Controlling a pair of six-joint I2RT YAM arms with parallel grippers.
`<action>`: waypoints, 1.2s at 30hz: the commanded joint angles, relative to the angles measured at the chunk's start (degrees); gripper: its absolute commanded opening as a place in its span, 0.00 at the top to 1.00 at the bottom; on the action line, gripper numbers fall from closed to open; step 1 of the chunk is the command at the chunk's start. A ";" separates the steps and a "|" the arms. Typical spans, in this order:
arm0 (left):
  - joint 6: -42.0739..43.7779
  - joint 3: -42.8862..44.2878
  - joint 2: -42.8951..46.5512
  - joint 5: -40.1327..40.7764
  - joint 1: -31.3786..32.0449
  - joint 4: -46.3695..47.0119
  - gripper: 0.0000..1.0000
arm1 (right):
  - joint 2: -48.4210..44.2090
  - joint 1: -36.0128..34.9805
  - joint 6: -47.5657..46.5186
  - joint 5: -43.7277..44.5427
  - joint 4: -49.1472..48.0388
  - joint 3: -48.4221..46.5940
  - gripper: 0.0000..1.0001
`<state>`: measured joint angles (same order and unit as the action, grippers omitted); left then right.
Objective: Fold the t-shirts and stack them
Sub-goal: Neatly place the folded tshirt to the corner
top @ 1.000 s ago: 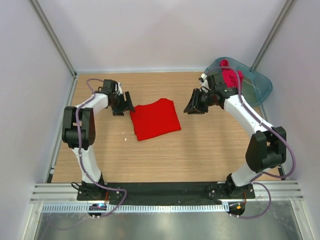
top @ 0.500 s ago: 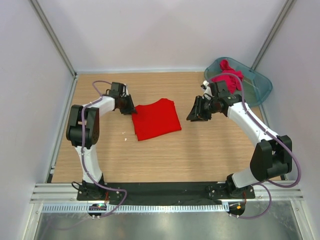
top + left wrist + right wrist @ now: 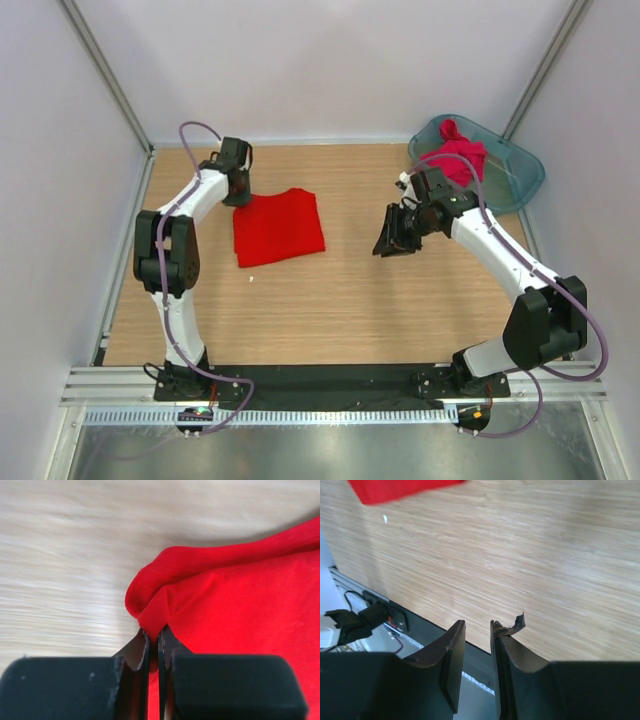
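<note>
Wooden table (image 3: pixel 400 300): only wrist view shows left claw (image 3: pixel 152 634) clamped on red t-shirt (image 3: pixel 240 615) corner; right claw (image 3: pixel 477 626) apart.

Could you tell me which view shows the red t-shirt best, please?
Top external: the whole red t-shirt lies in frame. The left wrist view shows only its pinched corner; the right wrist view, a blurred edge.

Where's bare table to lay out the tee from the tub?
Bare wood lies between the red t-shirt and the right pincer, and across the near half down to the black rail. Crowded: far right corner, tub holding the crimson t-shirt; far left, left pincer shut on the red t-shirt's corner.
</note>
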<state>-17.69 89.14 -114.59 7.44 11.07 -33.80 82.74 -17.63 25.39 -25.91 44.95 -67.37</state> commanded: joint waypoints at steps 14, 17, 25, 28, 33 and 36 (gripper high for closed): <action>41.58 25.71 -19.08 37.38 -7.11 14.88 1.00 | 3.12 -3.73 -6.75 11.06 10.07 -0.91 0.69; 42.22 29.66 -21.89 37.12 -9.48 19.12 0.99 | 5.75 -3.73 -7.19 11.32 10.68 -1.88 0.71; 45.64 35.13 -26.83 31.07 -13.70 31.59 0.99 | 11.91 -2.94 -6.67 11.06 10.51 -4.08 0.73; 42.83 38.37 -29.37 28.08 -14.85 32.92 1.00 | 13.85 -2.50 -6.05 10.36 9.81 -5.04 0.74; 45.46 39.09 -32.19 24.29 -16.17 39.32 1.00 | 15.43 -2.32 -4.56 9.48 6.91 -4.70 0.75; 45.82 39.09 -33.51 23.50 -16.61 41.44 1.00 | 16.49 -2.24 -3.77 8.95 5.41 -4.17 0.76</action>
<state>26.96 126.32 -147.11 33.28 -4.78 0.27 98.76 -20.12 20.18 -15.86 52.82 -70.61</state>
